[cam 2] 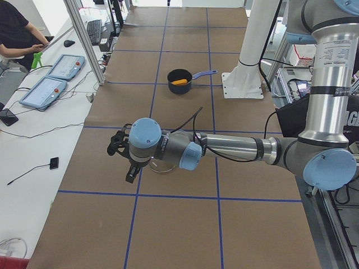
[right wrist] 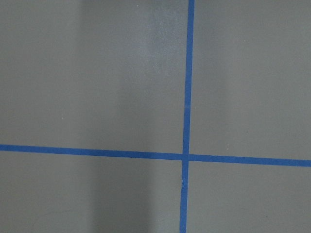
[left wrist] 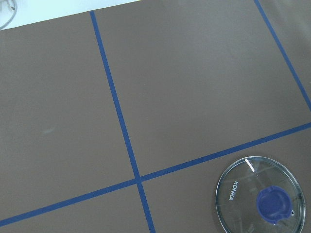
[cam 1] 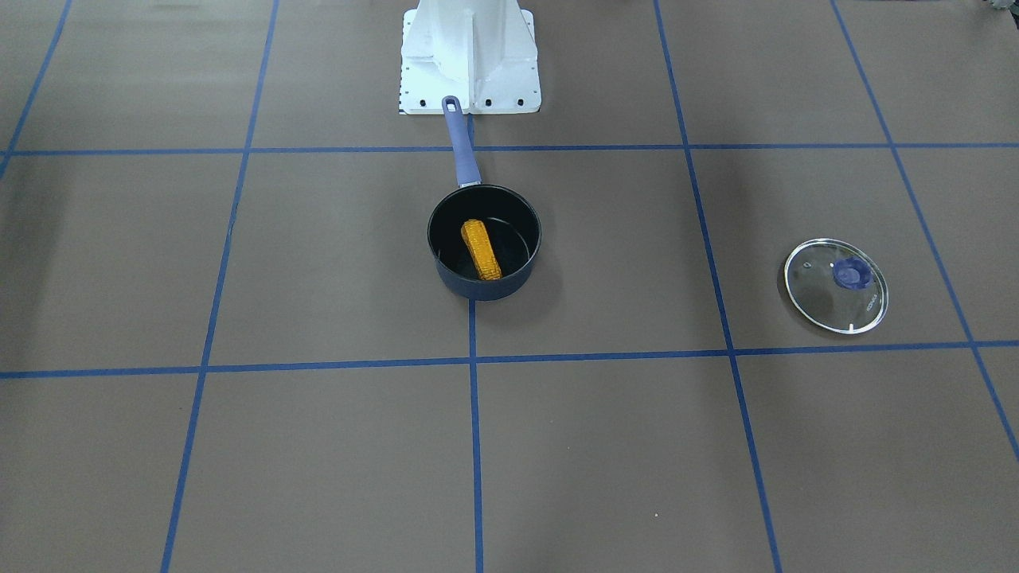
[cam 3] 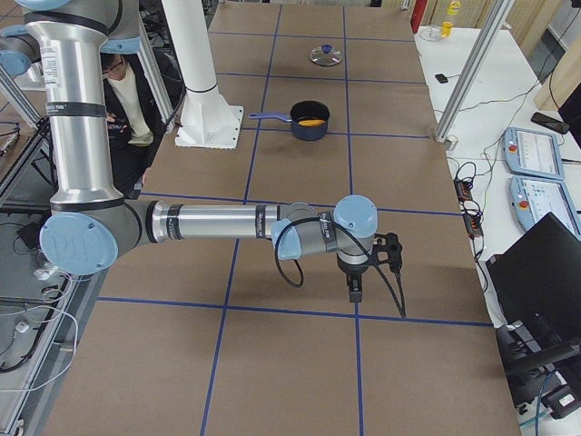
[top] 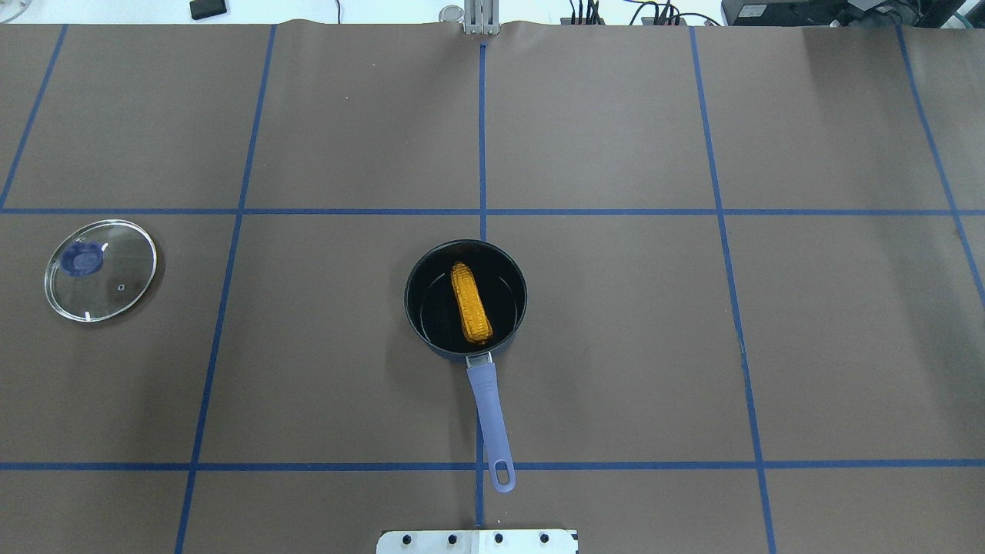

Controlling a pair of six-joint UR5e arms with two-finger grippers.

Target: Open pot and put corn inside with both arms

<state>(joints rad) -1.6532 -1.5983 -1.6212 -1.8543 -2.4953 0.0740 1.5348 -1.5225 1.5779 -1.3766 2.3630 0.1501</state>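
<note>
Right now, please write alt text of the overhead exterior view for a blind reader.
A corn cob lies inside an open dark saucepan in the middle of the table, purple handle toward the robot. Its glass lid lies flat far left.

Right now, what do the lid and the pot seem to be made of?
The lid: likely clear glass; the table shows through. Its knob: blue, perhaps plastic. The pot: probably metal with dark glossy coating; its handle: matte lavender, plastic or silicone.

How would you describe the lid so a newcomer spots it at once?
On the brown, blue-gridded table, the dark pot holding the corn sits centrally. Far to the robot's left lies the lid: a flat, clear glass disc with a blue knob.
</note>
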